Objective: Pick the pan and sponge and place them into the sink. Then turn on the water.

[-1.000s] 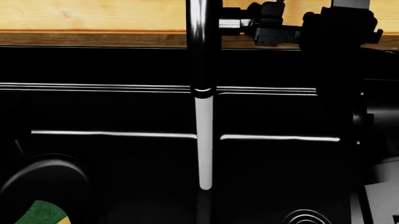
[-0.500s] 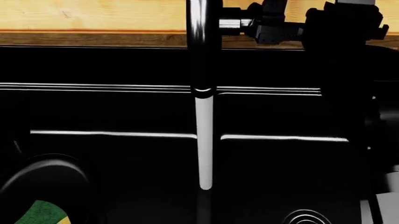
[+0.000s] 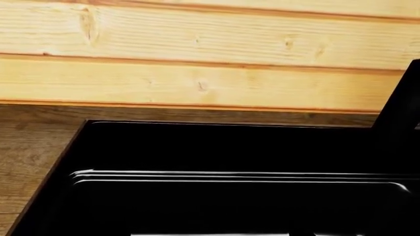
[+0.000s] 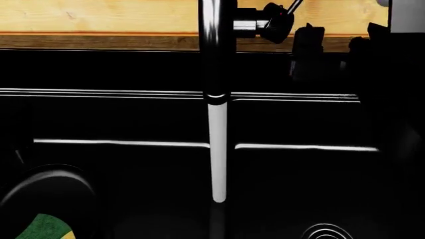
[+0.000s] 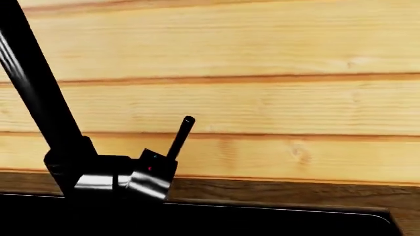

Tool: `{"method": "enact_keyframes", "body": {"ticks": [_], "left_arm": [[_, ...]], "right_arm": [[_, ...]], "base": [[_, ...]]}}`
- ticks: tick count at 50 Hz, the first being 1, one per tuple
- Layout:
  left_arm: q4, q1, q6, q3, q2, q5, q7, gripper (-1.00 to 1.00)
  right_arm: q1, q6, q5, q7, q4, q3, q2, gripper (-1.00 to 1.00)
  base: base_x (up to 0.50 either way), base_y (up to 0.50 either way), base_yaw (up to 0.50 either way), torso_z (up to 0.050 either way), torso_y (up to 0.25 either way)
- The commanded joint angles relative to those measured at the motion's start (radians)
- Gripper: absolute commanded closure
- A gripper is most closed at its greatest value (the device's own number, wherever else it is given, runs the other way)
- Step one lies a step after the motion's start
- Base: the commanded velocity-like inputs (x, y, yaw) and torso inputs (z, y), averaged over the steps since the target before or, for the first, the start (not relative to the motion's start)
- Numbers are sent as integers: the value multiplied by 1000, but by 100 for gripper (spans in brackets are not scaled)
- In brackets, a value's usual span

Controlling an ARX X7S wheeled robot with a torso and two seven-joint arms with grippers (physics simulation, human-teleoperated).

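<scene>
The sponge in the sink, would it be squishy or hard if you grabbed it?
Probably squishy: the sponge shows a green scrub top over yellow foam. Likely light, since it looks small beside the pan. It is flat, so it shouldn't roll.

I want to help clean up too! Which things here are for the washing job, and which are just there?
For the job: pan, sponge, sink, water, faucet with its lever.

Just there: wooden wall, wooden counter.
</scene>
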Motion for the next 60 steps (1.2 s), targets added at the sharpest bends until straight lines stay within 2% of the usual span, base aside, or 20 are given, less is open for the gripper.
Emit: {"method": "enact_keyframes", "body": {"ticks": [1,14,25,30,35,47,55,60], "left_arm": [[-4,-4,5,-3,-1,-3,1,-100],[-34,-106,-66,19,-8,-66,-26,-100],[-8,-116,-126,-19,-70,-179,-94,-100],[-24,-165,-154,-13,-81,-212,-118,-100],[-60,-291,-216,17,-99,-248,-131,-100],[-40,-298,-247,-15,-153,-378,-200,-100],[-54,-346,-269,-25,-202,-410,-220,-100],[-53,-364,-277,-24,-217,-431,-235,-100]], "right_arm": [[-80,103,104,86,-247,44,137,-100],[-132,186,268,220,-453,118,248,-100],[-291,156,487,383,-635,283,412,-100],[-222,186,557,419,-633,297,452,-100],[-115,235,634,461,-626,277,472,-100],[-4,289,808,552,-638,262,551,-100],[67,309,930,601,-636,292,672,-100],[124,327,984,624,-629,278,693,-100]], "base": [[0,0,0,0,0],[0,0,0,0,0],[0,0,0,0,0],[0,0,0,0,0],[0,0,0,0,0],[0,0,0,0,0],[0,0,0,0,0],[0,0,0,0,0]]}}
